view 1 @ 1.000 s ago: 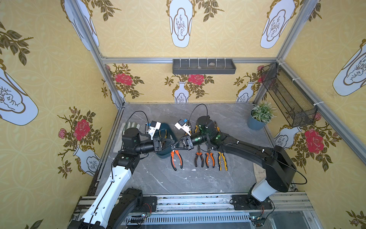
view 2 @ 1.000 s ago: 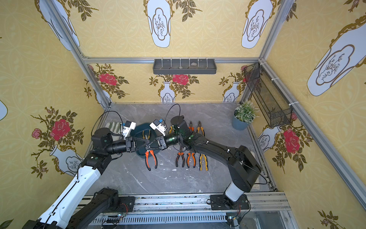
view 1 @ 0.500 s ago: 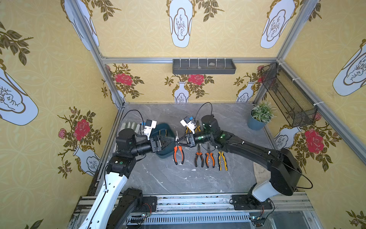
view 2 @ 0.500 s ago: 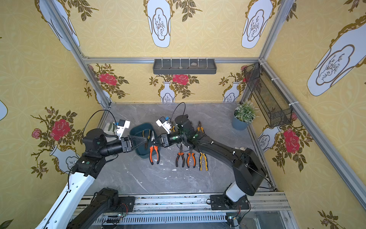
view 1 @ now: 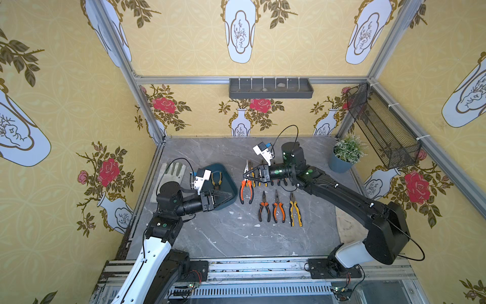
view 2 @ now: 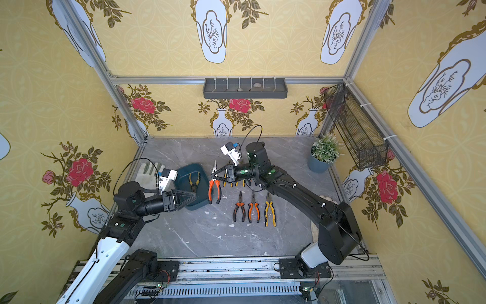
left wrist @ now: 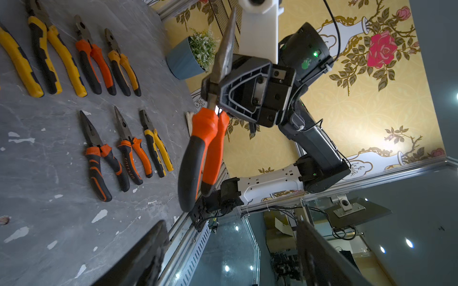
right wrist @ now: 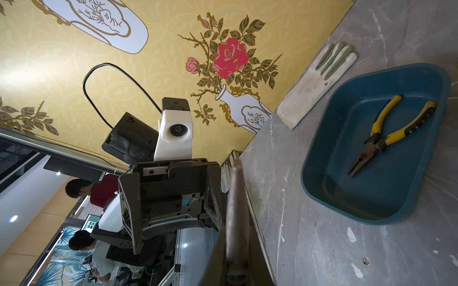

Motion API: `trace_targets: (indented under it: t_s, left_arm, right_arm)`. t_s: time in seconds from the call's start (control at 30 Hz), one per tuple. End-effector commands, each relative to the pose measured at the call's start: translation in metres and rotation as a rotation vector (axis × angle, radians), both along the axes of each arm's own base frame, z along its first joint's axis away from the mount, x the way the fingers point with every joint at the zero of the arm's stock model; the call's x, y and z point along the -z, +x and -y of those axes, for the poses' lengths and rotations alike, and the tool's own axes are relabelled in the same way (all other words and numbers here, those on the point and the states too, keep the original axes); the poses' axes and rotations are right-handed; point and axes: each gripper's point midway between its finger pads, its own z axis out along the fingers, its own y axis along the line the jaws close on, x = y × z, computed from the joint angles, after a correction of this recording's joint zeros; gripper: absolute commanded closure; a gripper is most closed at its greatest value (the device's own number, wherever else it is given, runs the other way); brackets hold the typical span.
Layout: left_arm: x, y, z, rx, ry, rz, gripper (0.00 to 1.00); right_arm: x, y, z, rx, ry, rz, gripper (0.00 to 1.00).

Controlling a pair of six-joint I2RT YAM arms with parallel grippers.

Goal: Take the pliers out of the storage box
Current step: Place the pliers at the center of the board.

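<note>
On the grey marbled worktop [view 1: 223,231], beside and below the right gripper's [view 1: 246,175] fingers, seven orange- or yellow-handled pliers [view 1: 276,202] already lie in two rows. The dark teal plastic storage box [right wrist: 366,198], close by the tips of the left gripper's [view 2: 194,196] wide-apart, empty fingers, holds one last yellow-and-black long-nosed pair [right wrist: 379,141]. The right fingers are clamped on an orange-and-black long-nosed pair [left wrist: 205,148] held outside the box, so the task looks nearly done.
</note>
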Motion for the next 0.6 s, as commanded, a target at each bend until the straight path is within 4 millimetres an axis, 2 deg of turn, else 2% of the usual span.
trace_targets:
  t_s: [0.0, 0.37, 0.57]
  left_arm:
    - [-0.009, -0.010, 0.004, 0.044, -0.022, 0.051, 0.20]
    - [0.002, -0.008, 0.010, 0.058, -0.008, 0.027, 0.20]
    - [0.001, -0.009, 0.011, 0.059, -0.010, 0.030, 0.21]
  right_arm:
    - [-0.014, -0.005, -0.005, -0.049, 0.063, 0.005, 1.00]
    - [-0.016, -0.007, -0.014, -0.084, 0.076, -0.012, 1.00]
    - [-0.016, -0.007, -0.018, -0.093, 0.078, -0.014, 1.00]
